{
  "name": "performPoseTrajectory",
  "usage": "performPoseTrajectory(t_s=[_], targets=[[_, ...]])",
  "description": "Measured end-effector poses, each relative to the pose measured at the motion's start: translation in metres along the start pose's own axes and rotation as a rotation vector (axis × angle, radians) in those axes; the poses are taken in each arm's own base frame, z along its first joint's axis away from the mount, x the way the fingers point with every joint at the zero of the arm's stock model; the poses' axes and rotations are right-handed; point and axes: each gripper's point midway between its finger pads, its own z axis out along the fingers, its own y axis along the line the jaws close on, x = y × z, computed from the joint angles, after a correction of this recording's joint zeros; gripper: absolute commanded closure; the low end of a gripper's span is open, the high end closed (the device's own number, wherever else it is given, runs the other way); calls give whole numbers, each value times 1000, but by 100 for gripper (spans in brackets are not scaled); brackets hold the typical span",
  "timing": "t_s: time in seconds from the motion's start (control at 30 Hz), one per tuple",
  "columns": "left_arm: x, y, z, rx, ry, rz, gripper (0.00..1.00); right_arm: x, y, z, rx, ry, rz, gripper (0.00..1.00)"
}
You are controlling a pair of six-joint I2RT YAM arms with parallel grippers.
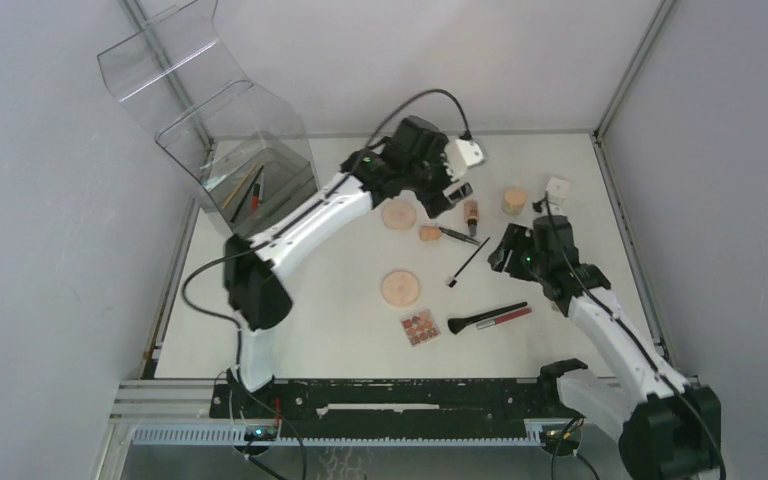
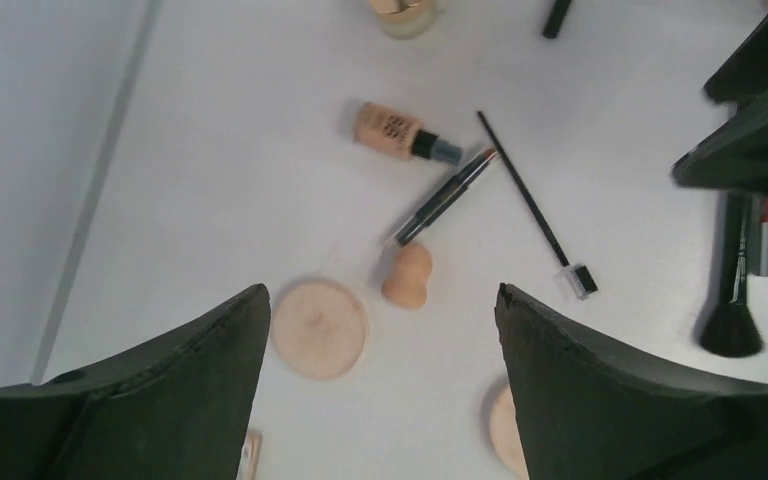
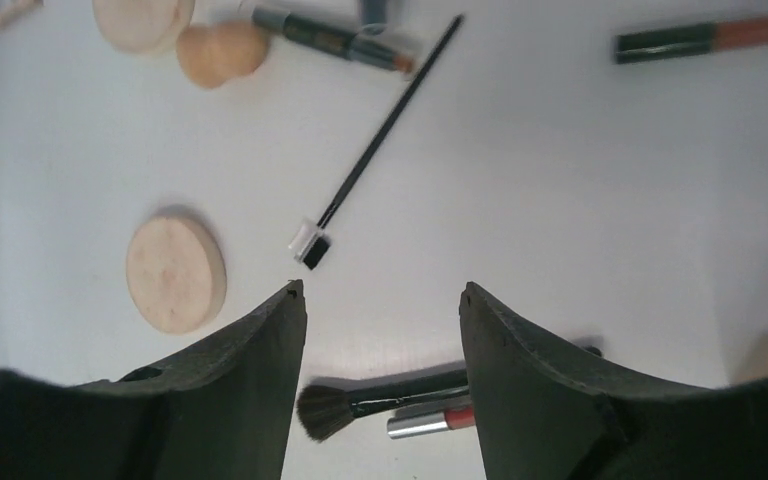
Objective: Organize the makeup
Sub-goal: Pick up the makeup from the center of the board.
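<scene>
Wide-open, empty left gripper (image 2: 380, 292) above sponge (image 2: 407, 275); part-open, empty right gripper (image 3: 382, 288) near thin brush (image 3: 400, 402).

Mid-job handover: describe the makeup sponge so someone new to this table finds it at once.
Start at the clear organizer in the far left corner and move right to the farther of the two round peach pads. The sponge lies just right of that pad. It alone is a small peach gourd-shaped lump, unlike the flat pads and the thin pencil beside it.
</scene>
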Motion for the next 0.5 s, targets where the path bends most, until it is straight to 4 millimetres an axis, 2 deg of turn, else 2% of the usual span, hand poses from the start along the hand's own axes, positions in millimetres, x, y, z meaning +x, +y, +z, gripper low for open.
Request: performPoseTrajectory(t_s=[0.1,0.23,0.33,0.5], targets=[[-6,16,-50,-106,-61,-114,14,8,20,16,-31,91,-110,35],[26,16,-97,-228,-73,-301,14,-4,57,37,-74,133,-250,37],[52,2,-113,-271,-59,-436,13,-18,74,60,-73,150,-321,37],[94,-13,-133,-360,-24,-633,9,-29,80,100,9,202,-450,34]])
